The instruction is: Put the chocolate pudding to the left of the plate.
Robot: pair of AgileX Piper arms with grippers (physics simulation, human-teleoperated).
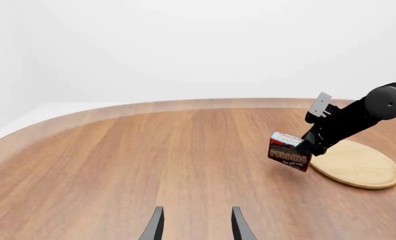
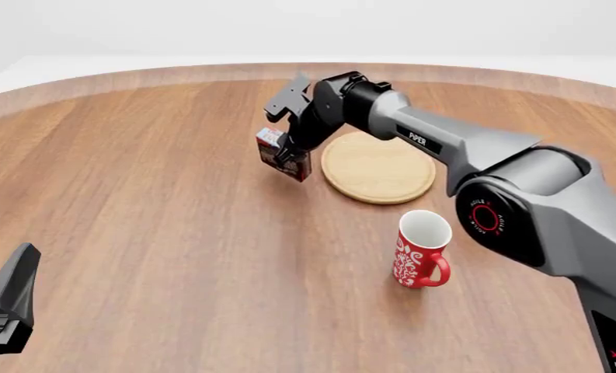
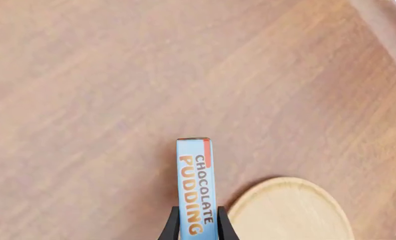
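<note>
Right gripper (image 2: 290,152) clamped on the chocolate pudding (image 2: 283,154) — in the right wrist view the two dark fingers (image 3: 173,226) press against either side of the narrow carton (image 3: 196,186), its blue edge with the orange lettering facing the camera. The carton hangs tilted in the grip; in the front view it looks clear of the table (image 2: 162,233), though contact at its lower corner cannot be ruled out. The plate (image 2: 378,167) lies just beside the gripper on its right, flat on the wood; the carton's near edge sits close to the plate's rim, and from the left wrist view the pudding (image 1: 288,150) slightly overlaps the plate (image 1: 357,164) in line of sight, so whether they touch cannot be told. A red patterned mug (image 2: 422,249) stands upright well back from the right gripper, nearer the arm's base, past the plate's near rim. Left gripper (image 1: 194,222) sits low over bare table, far from the carton — its two fingertips spread apart with nothing between them; in the front view only its dark body (image 2: 7,311) shows at the lower left corner.
</note>
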